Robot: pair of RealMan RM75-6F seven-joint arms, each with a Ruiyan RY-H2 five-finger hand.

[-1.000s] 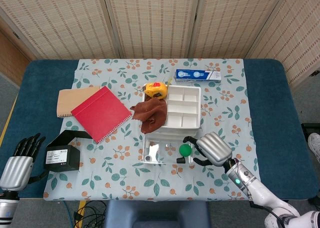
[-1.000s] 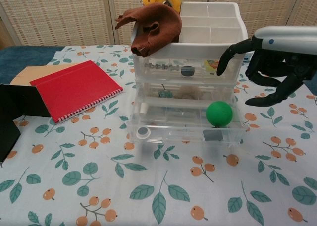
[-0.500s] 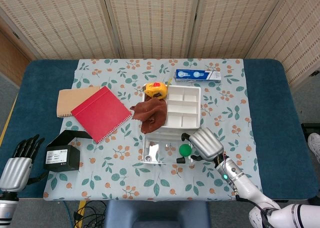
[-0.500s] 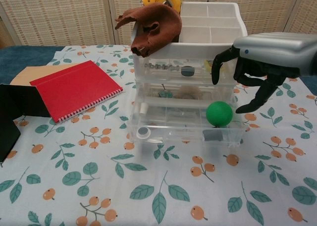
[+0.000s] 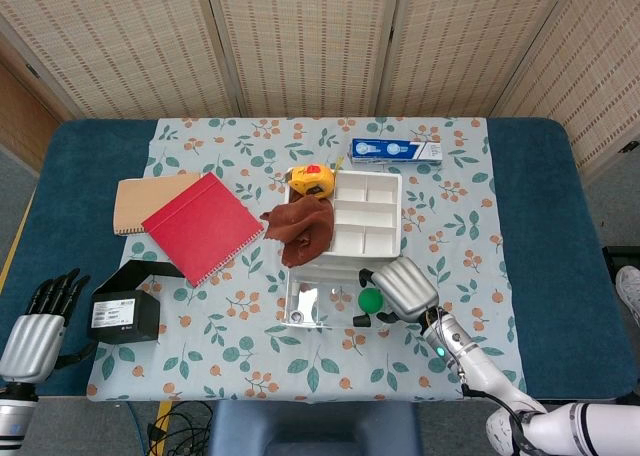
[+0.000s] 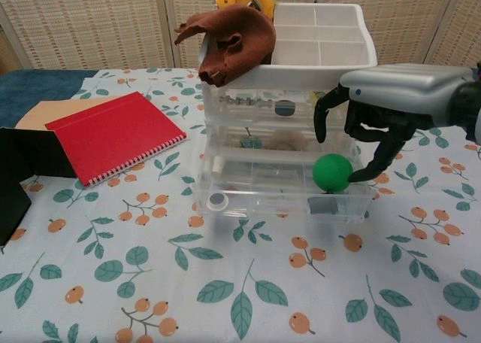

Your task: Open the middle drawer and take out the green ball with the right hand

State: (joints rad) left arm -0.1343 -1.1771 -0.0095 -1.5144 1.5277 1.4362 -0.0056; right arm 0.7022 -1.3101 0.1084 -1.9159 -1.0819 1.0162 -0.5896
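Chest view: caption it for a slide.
Right hand, fingers spread, poised over the green ball in the pulled-out middle drawer.

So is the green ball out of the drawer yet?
No. The green ball sits inside the pulled-out drawer; the right hand is above it, fingers apart, not gripping.
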